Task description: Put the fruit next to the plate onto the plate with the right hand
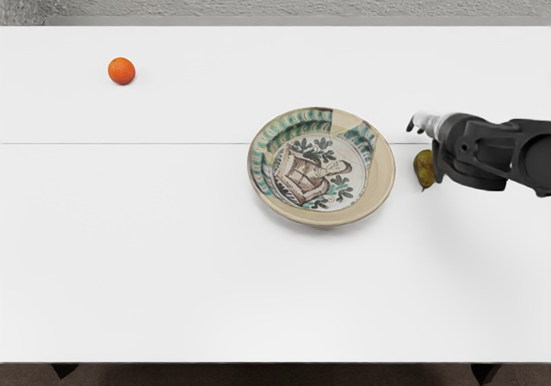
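A painted ceramic plate (322,166) with a green and brown pattern lies on the white table, right of centre. Just to its right sits a yellow-green fruit (424,168), partly hidden behind my right arm. My right hand (424,125) comes in from the right edge and hovers just above and behind the fruit, apart from it. Only a small pale part of the hand shows past the dark wrist, and the view does not reveal how it is held. An orange fruit (121,71) rests far away at the back left.
The white table (172,257) spans the whole view, with a seam line running across at mid height. A grey wall stands behind the far edge. The left arm does not show.
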You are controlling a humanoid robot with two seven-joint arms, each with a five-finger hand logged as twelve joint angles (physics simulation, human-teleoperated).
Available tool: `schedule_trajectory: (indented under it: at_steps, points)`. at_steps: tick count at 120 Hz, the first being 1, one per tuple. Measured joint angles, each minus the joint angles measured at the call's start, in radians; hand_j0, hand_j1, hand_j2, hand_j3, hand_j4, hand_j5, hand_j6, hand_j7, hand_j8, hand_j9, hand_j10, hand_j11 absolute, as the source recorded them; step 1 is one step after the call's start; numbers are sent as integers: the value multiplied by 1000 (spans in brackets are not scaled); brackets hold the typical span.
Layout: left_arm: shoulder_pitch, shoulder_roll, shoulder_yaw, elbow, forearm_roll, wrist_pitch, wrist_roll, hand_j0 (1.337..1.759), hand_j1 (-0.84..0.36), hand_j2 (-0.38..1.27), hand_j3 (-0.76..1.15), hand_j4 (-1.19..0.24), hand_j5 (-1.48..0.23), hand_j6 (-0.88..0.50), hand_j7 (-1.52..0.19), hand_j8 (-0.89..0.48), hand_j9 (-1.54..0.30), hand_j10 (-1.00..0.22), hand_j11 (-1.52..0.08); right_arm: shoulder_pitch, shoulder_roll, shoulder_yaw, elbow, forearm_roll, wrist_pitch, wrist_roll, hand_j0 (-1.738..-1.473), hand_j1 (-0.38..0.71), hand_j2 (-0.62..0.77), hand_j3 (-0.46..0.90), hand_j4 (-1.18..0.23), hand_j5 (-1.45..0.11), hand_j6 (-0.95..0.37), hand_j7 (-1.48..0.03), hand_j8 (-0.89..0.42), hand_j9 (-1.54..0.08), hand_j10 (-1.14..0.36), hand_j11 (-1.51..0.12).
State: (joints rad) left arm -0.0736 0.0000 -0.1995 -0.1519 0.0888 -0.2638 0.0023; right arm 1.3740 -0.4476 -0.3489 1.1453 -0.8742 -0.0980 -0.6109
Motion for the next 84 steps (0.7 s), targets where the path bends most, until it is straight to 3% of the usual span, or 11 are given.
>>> schedule_trajectory:
  at_steps: [23, 84]
  points:
    - [0, 0, -1, 0, 0, 0, 0, 1658, 325, 4, 0, -21, -26, -20, -26, -20, -26, -20, -26, -7, -33, -4, 68, -29, -31, 0, -1658, 15, -59, 0, -307, -396, -308, -396, -308, -396, -307, -396]
    - [0, 0, -3, 0, 0, 0, 0, 1658, 325, 4, 0, -21, -26, -20, -26, -20, -26, -20, -26, -41, -37, -9, 75, -78, -73, 0, -1658, 88, -71, 0, -368, -476, -369, -476, -369, -476, -368, -476]
